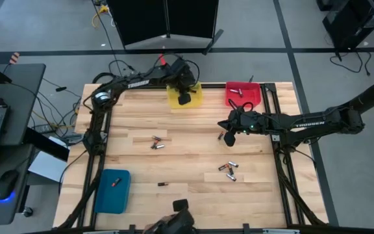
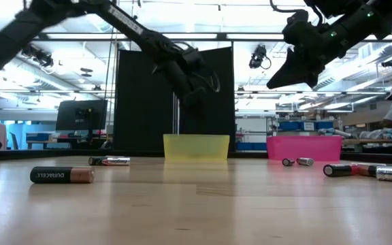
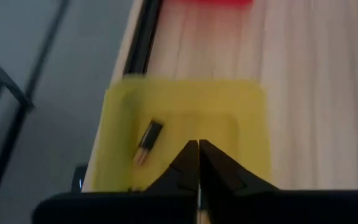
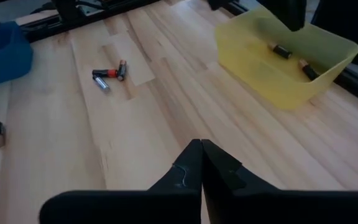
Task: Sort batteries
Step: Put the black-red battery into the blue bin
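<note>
Yellow bin [image 1: 185,95] at the far edge is overhung by the left gripper [image 1: 184,99], fingers pressed together, empty, judged just unloaded; batteries [image 4: 291,59] lie inside. Right gripper [image 1: 229,138], likewise closed empty, is held mid-table. Loose batteries [image 1: 157,142] are scattered between, unobstructed; red bin [image 1: 244,95] stands far right.
</note>
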